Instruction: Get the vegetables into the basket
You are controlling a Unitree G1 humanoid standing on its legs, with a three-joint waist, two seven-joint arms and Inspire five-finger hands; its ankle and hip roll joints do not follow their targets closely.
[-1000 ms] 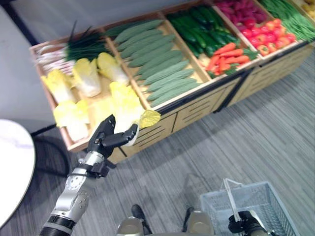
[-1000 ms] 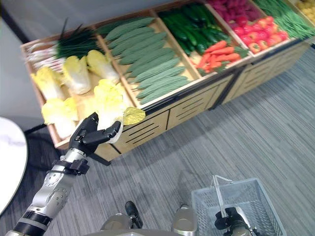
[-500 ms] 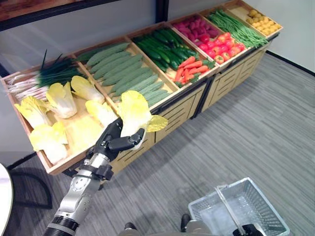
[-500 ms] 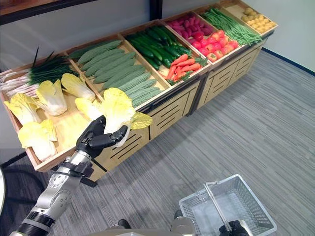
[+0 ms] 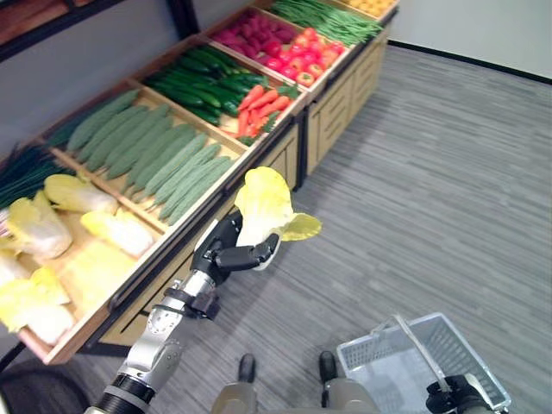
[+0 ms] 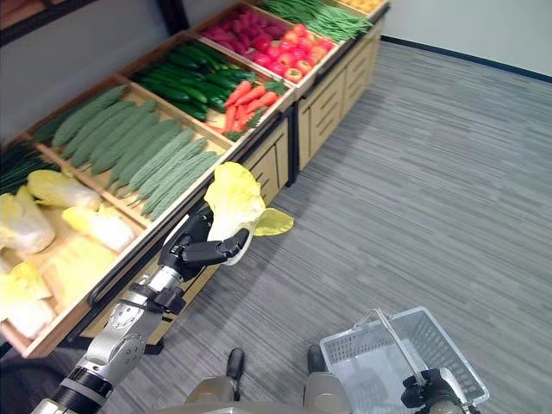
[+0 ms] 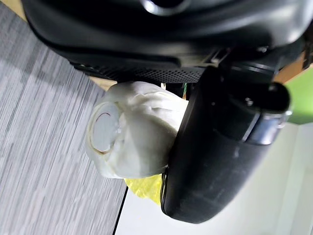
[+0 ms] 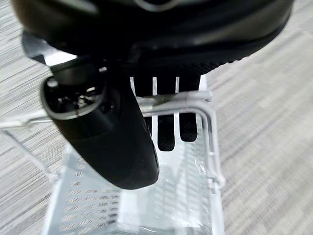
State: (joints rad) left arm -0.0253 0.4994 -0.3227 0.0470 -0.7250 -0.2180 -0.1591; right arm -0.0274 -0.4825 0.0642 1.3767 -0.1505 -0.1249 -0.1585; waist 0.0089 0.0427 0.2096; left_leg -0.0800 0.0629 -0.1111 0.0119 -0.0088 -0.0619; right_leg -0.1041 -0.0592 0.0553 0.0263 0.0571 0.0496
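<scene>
Holding a cabbage by its pale stem end, the left hand is lifted over the grey floor, just off the near edge of the wooden stand, with fingers and thumb curled round the white base. In the left wrist view the cut stem shows as a round pale disc past the thumb, with a scrap of yellow leaf below it.

The cabbage looks light for its bulk, and soft: the yellow leaves are loose and frilled, and one leaf hangs out to the right, free of the head. These leaves would likely bruise or tear under a squeeze, so the firm white base is the right place to grip, as it is gripped now. A hard swing could shake the loose leaf off.

The basket sits low at the near right, well apart from the cabbage, and looks empty. The right hand has its fingers hooked under the basket's wire handle, thumb over it, carrying it.

More cabbages lie in the left bin of the stand, with cucumbers, carrots and tomatoes further right.
</scene>
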